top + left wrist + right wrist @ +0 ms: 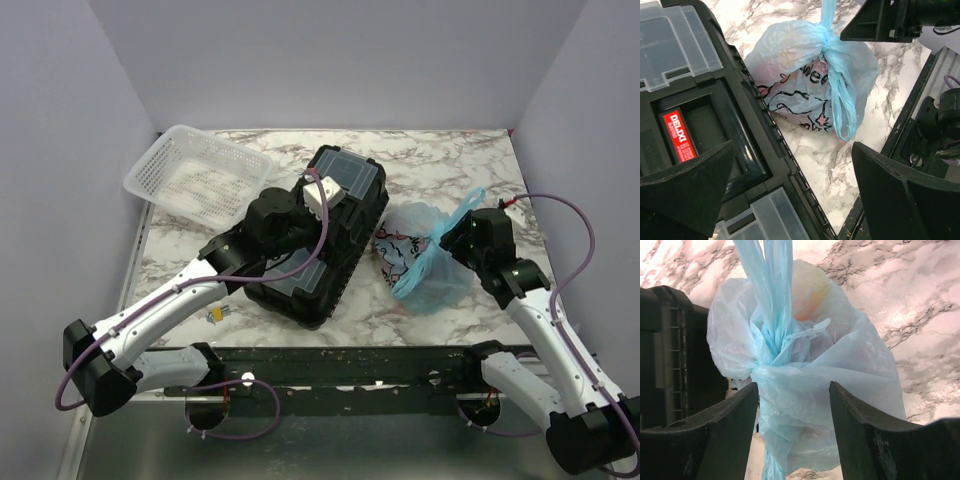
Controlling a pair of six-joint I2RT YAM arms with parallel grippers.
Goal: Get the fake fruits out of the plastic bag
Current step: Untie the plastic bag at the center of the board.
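Reaching over the black toolbox [320, 240], the left arm [170, 300] holds its left claw [794, 146] spread wide, facing the plastic bag [428, 265]. The right arm [545, 320] bends inward, its right claw [793, 387] parted astride the bag's knotted neck. The bag lies on the counter [440, 165] beside the toolbox, fake fruits [810, 294] dimly visible inside.

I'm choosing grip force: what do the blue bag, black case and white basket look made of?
Plastic bag: thin translucent light-blue film, glossy; it crinkles and twists tight at the top. Black case: apparently hard matte plastic, with clear lids. White basket: probably rigid plastic, walls perforated like mesh.
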